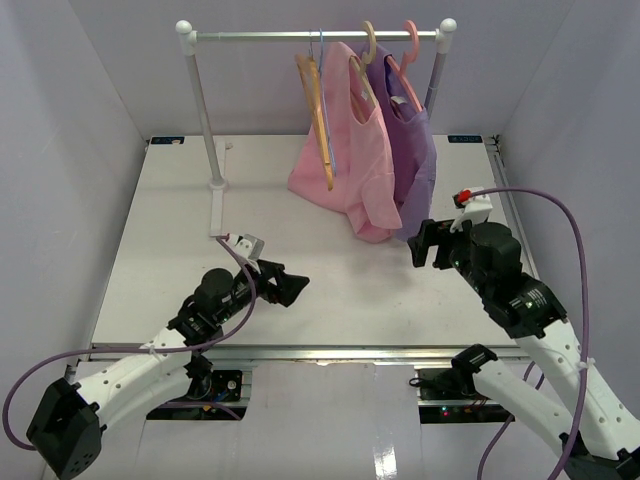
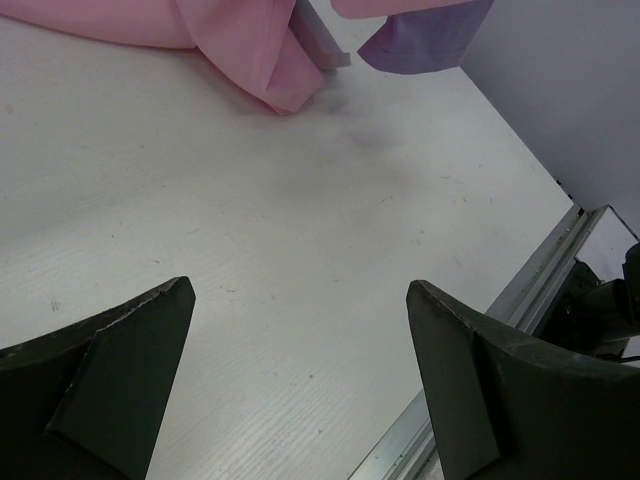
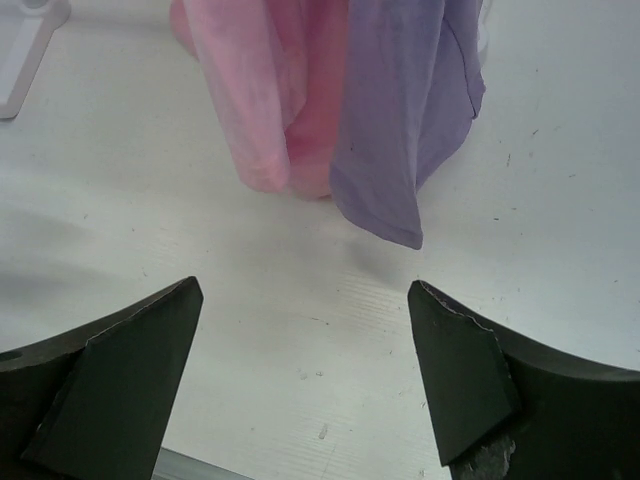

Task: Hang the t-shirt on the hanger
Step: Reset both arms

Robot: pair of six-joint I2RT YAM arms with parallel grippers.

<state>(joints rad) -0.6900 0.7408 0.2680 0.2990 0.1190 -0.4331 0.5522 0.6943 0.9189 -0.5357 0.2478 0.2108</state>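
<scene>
The light pink t-shirt (image 1: 352,160) hangs from the beige hanger (image 1: 364,72), whose hook sits over the rail. The shirt's lower end touches the table. It also shows in the left wrist view (image 2: 240,40) and the right wrist view (image 3: 265,90). My left gripper (image 1: 285,283) is open and empty, low over the table in front of the shirt; its jaws (image 2: 300,288) stand wide apart. My right gripper (image 1: 422,244) is open and empty, just right of the shirts' lower ends; its jaws (image 3: 305,287) stand wide apart over bare table.
A purple shirt (image 1: 415,150) hangs on a pink hanger (image 1: 408,60) right of the pink one, also in the right wrist view (image 3: 395,110). An orange hanger (image 1: 318,120) hangs bare to the left. The rack's post (image 1: 205,110) and foot (image 1: 218,210) stand back left.
</scene>
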